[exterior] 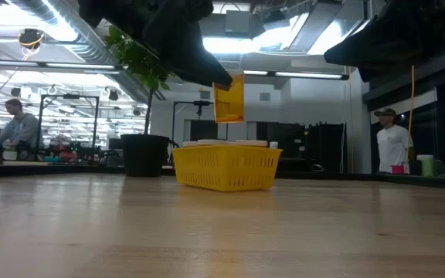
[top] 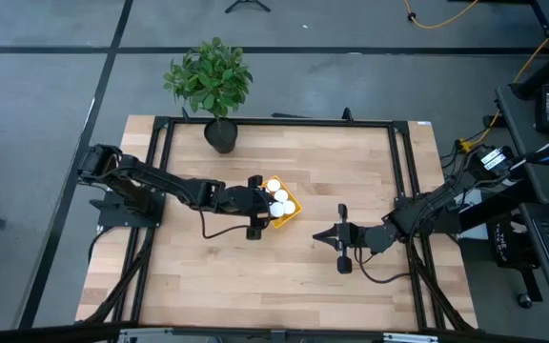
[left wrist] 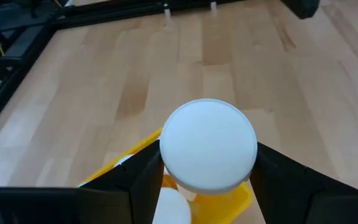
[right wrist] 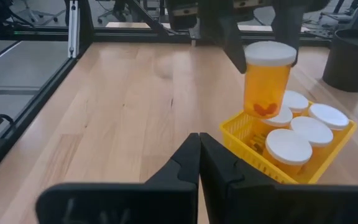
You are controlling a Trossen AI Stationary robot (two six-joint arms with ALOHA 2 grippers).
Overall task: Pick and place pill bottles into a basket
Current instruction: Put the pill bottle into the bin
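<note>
Left end effector (right wrist: 267, 38) is gripping 1 pill bottle (right wrist: 266, 79) above the basket (right wrist: 246, 140); right end effector (top: 318, 234) is waiting shut over the counter (top: 217, 276).

Orange translucent bottle (right wrist: 266, 84) with white cap and red pills inside; bright yellow basket (right wrist: 240, 139); white caps (right wrist: 288, 145) within it; pale wood table (top: 284, 276); black pot (top: 220, 135), green plant (top: 210, 76).
</note>
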